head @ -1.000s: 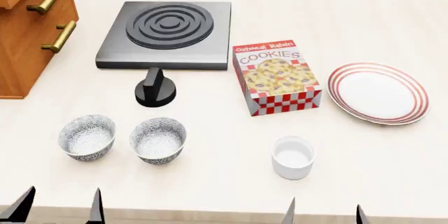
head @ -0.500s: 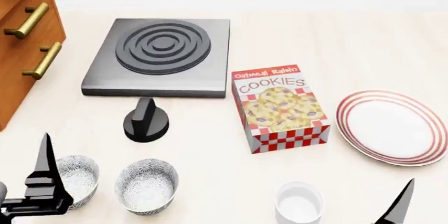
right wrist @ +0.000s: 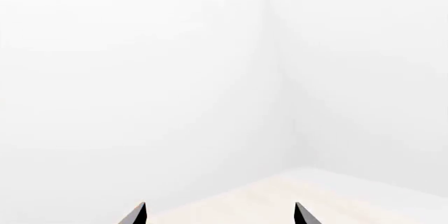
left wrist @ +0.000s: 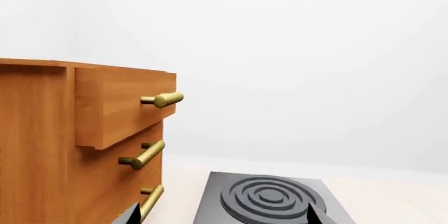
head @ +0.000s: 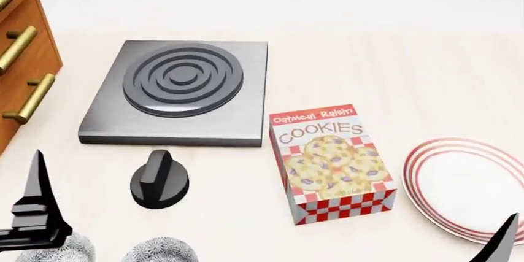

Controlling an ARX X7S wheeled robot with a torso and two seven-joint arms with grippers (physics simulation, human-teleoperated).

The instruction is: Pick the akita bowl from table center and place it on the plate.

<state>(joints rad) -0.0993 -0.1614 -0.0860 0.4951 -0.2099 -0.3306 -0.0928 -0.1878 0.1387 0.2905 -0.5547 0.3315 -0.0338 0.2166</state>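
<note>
Showing only speckled rims at the bottom edge of the head view — akita bowl (head: 159,250) just right of the left pincer (left wrist: 220,217), its twin (head: 57,252) partly hidden behind that pincer. Left pincer wide, empty; right pincer (right wrist: 219,214) wide too, only dark pointed tips visible. Plate (head: 470,185), red-ringed, cut off, just beyond the right pincer. Glossy cookie box (head: 332,162), matte black knob (head: 159,180) on pale tabletop (head: 409,78).

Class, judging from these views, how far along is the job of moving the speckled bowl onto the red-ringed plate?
Nothing is done yet: the wide white plate with red rings is bare. The two speckled grey-white bowls sit on the beige table at the head view's lower edge. Both the left gripper and the right gripper are open and empty. Grasping, lifting and placing all remain.
</note>
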